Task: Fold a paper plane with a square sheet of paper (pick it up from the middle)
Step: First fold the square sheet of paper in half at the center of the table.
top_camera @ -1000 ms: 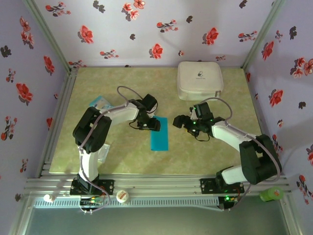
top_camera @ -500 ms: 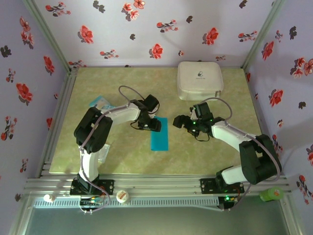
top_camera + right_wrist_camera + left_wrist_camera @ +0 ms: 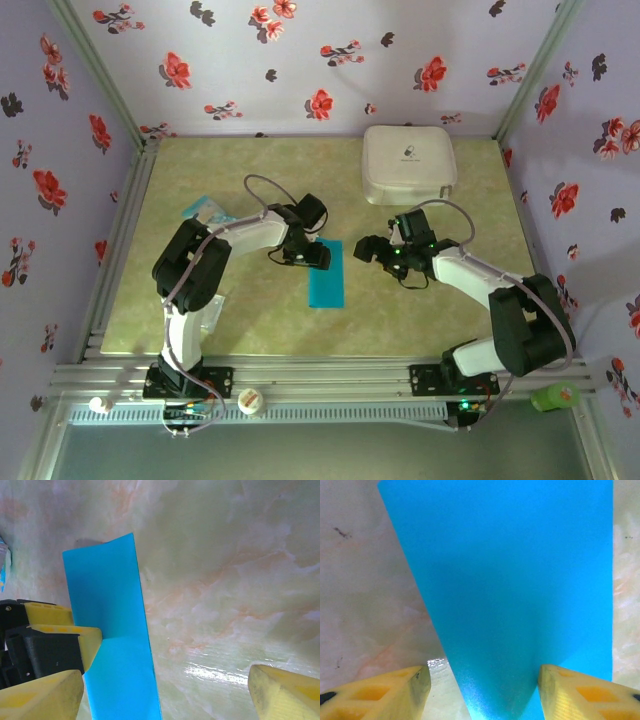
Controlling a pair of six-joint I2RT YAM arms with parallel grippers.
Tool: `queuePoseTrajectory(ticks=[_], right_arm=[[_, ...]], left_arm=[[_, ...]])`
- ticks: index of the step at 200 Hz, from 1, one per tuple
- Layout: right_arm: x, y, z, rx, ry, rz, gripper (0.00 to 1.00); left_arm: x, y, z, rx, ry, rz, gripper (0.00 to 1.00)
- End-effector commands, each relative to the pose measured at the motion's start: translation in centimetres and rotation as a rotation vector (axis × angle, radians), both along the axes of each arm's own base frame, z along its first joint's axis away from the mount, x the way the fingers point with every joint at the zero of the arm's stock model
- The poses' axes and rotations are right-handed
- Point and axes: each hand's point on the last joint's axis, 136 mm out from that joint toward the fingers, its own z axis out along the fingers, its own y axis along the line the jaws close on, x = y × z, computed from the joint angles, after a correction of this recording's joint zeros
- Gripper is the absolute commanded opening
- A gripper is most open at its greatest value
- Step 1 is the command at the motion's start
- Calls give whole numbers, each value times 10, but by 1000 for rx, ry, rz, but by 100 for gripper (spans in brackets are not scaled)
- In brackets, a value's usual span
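Your left gripper [image 3: 482, 677] stands partly open. Its 2 yellow fingers [image 3: 380, 692] sit apart, with one end of the rectangular sheet of paper [image 3: 520, 580] lying between them, and nothing is pinched.

Your right gripper [image 3: 162, 680] is spread wide and holds nothing. Below the gap between its 2 yellow fingers you see the glossy surface [image 3: 225, 580] and the sheet's long edge.

There is 1 sheet. It is thin, matte, teal-blue paper, lying flat as a long narrow rectangle. From the left gripper it runs back toward the arm bases. From the right gripper it lies near on the left, not touching.

Close under the left gripper, a slanted edge crosses the paper. A darker wedge narrows toward the fingers there.

The fingers are blocky, ribbed yellow plastic on black bodies, 4 in all.

The surface is smooth, marbled in pale green and beige, with a bright glare patch by the right gripper.

Beyond the right gripper, well apart, sits 1 white case [image 3: 408, 163], a rounded square with a soft sheen. Off to the left of the left gripper lies 1 small pale-blue packet [image 3: 207, 210].
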Motion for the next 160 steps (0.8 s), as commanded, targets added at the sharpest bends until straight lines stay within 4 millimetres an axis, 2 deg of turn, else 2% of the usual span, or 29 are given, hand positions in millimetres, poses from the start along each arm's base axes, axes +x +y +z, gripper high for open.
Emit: queuePoseTrajectory(ticks=[1, 107, 160], right_arm=[[0, -1, -3, -33, 5, 7, 86], [0, -7, -2, -62, -7, -12, 86], [0, -8, -2, -69, -5, -13, 87]], left_arm=[[-4, 1, -30, 45, 27, -9, 61], [0, 4, -36, 64, 34, 48, 61], [-3, 4, -38, 73, 36, -4, 61]])
